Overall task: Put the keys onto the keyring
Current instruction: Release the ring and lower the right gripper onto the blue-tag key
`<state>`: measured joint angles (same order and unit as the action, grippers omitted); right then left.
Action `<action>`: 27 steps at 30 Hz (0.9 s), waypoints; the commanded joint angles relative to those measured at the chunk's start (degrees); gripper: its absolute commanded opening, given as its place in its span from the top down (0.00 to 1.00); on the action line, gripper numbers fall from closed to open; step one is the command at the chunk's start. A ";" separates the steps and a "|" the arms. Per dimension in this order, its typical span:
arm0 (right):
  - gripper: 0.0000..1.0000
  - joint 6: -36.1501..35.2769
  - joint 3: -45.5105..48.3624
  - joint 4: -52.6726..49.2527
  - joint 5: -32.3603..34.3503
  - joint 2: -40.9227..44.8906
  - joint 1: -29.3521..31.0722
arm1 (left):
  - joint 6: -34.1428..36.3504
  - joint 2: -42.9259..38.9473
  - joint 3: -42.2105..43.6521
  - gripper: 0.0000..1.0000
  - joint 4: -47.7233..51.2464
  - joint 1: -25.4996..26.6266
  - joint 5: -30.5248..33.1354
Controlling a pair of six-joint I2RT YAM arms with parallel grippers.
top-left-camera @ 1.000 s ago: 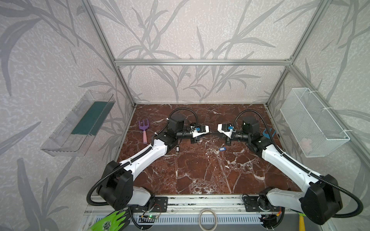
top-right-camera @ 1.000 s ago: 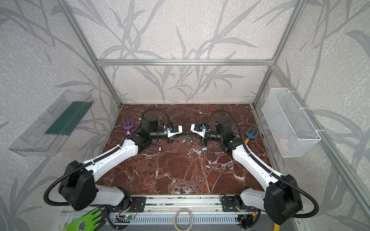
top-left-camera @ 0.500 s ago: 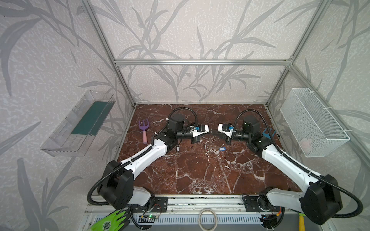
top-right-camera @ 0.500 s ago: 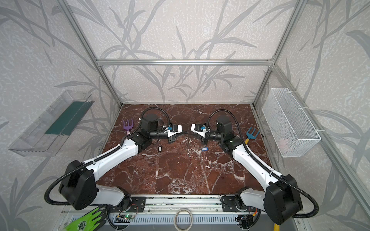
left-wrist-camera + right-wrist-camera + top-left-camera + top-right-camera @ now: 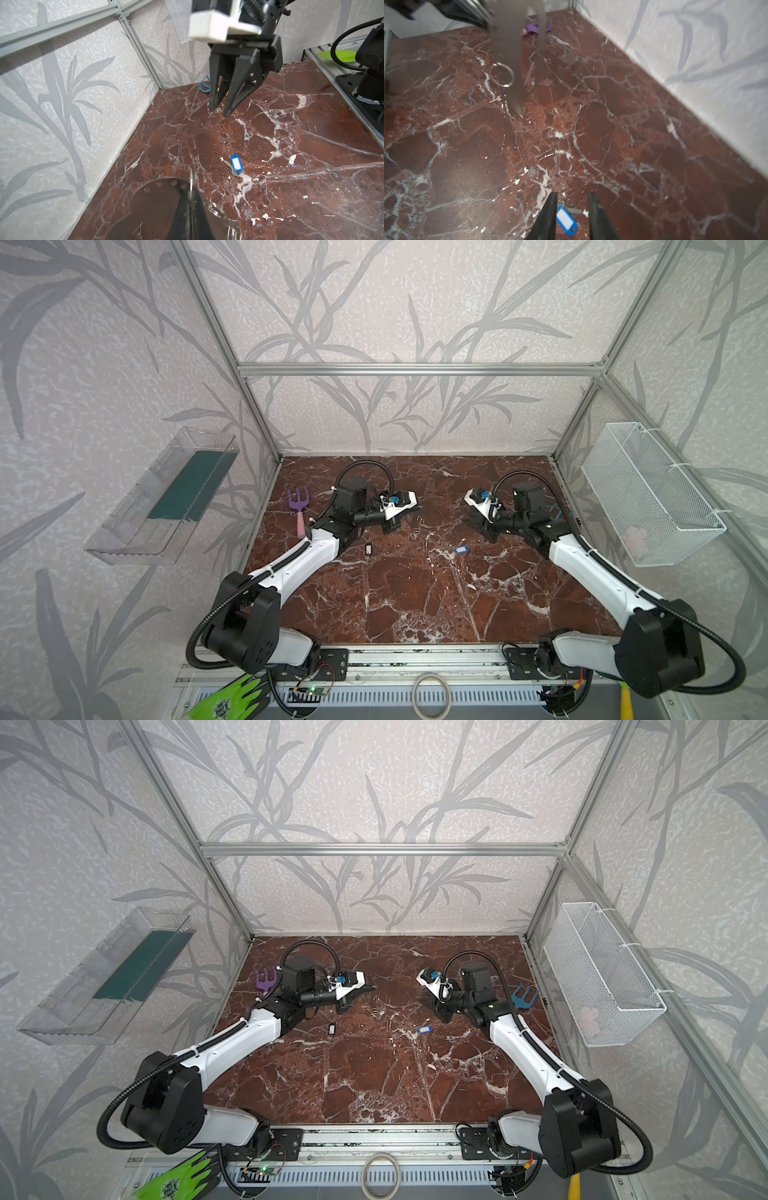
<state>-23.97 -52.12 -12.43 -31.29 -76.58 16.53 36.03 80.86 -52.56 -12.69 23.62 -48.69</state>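
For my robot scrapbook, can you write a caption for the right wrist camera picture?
Open right gripper points at the blue-tagged key, with the grey keyring plate hanging beyond.

blue-tagged key (image 5: 235,165): flat on marble floor (image 5: 291,145) | black-and-white key (image 5: 368,548): flat; well apart | keyring (image 5: 505,47): grey plate; held aloft

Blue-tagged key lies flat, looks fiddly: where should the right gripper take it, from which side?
Probably the blue tag, across its long edges, from above: it lies flat, wider than the thin key blade; the right gripper is open.
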 commanded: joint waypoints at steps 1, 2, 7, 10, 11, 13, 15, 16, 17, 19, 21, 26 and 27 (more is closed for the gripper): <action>0.76 17.20 -1.57 -5.94 9.56 -4.46 3.00 | 0.49 -1.86 0.97 1.00 -2.46 -0.37 0.56; 0.75 21.07 -1.63 -5.94 10.72 -5.83 3.67 | 0.39 -2.00 1.25 1.00 -2.83 -0.37 0.62; 0.75 34.33 -3.90 -8.03 14.99 -14.35 7.02 | -0.99 -2.42 3.01 1.00 -5.35 -0.37 0.58; 0.76 37.40 -6.03 -9.37 18.86 -17.99 8.23 | -1.49 -2.92 3.50 1.00 -5.84 -0.34 0.55; 0.76 37.94 -6.28 -9.33 19.94 -18.70 8.49 | -1.61 -3.06 3.71 1.00 -5.85 -0.33 0.60; 0.76 38.33 -6.59 -8.41 20.28 -20.28 8.60 | -1.70 -3.37 3.95 1.00 -5.77 -0.38 0.65; 0.76 38.08 -7.19 -8.67 21.00 -20.89 8.86 | -1.83 -3.67 4.08 1.00 -5.49 -0.39 0.69; 0.76 37.79 -7.36 -8.60 21.28 -21.64 8.87 | -1.76 -3.89 4.05 1.00 -5.36 -0.38 0.73; 0.76 37.94 -7.61 -9.15 22.18 -22.69 8.95 | -1.81 -3.94 4.12 1.00 -5.20 -0.37 0.78; 0.76 37.28 -7.91 -9.63 22.78 -23.39 8.95 | -1.71 -4.15 4.10 1.00 -4.76 -0.37 0.95; 0.76 37.50 -7.82 -9.47 22.81 -23.87 8.95 | -1.49 -4.01 4.13 1.00 -4.55 -0.33 0.95; 0.76 38.06 -8.25 -9.48 22.85 -25.11 9.13 | -1.25 -3.50 3.57 1.00 -4.37 -0.33 0.60; 0.76 38.04 -8.32 -9.49 22.94 -25.24 9.28 | -1.10 -3.38 3.52 1.00 -4.20 -0.33 0.61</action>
<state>13.37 -59.07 -20.58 -9.26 -101.06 25.34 34.87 78.08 -48.88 -16.21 23.51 -47.62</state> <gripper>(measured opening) 0.239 0.048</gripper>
